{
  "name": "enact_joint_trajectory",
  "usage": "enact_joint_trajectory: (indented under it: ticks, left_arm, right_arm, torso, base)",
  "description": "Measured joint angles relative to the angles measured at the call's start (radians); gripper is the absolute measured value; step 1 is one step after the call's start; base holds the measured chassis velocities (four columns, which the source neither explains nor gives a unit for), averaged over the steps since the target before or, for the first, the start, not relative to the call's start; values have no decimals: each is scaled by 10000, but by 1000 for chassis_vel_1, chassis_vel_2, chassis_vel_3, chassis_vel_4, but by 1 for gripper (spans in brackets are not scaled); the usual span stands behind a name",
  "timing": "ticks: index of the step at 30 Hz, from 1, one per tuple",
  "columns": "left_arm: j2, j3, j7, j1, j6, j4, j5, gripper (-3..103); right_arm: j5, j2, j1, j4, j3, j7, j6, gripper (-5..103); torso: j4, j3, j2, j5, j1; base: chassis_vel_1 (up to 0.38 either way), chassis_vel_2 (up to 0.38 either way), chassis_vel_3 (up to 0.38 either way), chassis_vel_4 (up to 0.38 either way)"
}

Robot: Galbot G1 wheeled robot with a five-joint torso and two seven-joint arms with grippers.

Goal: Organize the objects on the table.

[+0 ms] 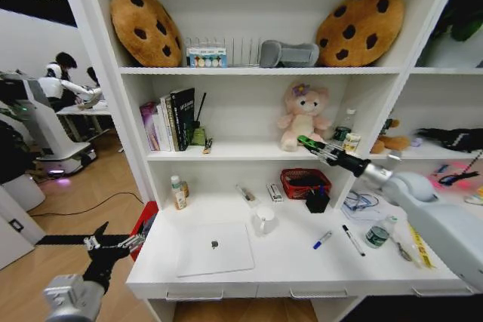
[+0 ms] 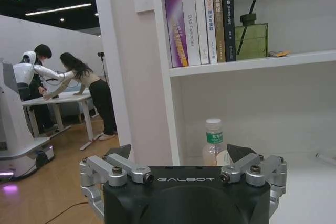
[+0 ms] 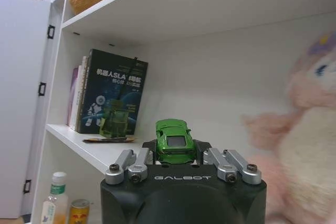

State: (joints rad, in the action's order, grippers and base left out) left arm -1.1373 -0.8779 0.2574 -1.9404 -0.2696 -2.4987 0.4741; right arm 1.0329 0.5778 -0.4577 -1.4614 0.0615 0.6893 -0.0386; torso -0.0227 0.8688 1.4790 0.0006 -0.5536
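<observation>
Now | right hand (image 3: pixel 175 153) grasping green toy car (image 3: pixel 174 140), wheels hidden | left hand (image 2: pixel 181 163) released

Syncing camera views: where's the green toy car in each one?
Head view: green toy car sits in the right pincer, raised in front of the pink plush toy on the middle shelf.
Right wrist view: the car sits bottom centre, pinched between the fingers.
Left wrist view: not in it.
Shared landmark: the dark book on the middle shelf.
</observation>
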Motion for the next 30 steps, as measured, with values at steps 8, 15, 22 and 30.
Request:
enact_joint_trajectory:
  ticks: [8,15,22,30]
  left_arm:
    - [0,-1,0,1,0,1,1,100]
    - [0,-1,0,0,0,1,1,100]
    - [0,-1,0,0,0,0,1,100]
    - [-1,-1,0,0,0,0,1,100]
  right_arm:
    - [-36,1711,3188,1929,-2891,696,-214,36]
    - [-471,2935,4127,3608,-3852,1443,-458,36]
    - [-675,3197,4501,4152,-4236,1560,-517,36]
    - [-793,3401,4799,4708,-4519,1694,-458,36]
  torso:
    - [4,0,0,-9,-1]
    - [1,-1,0,-7,-1]
    - [-1,-2,1,-7,0]
    - [-1,-2,1,-7,1]
  base:
    - [0,0,0,0]
    - [0,0,0,0]
    - [0,0,0,0]
    - [0,0,0,0]
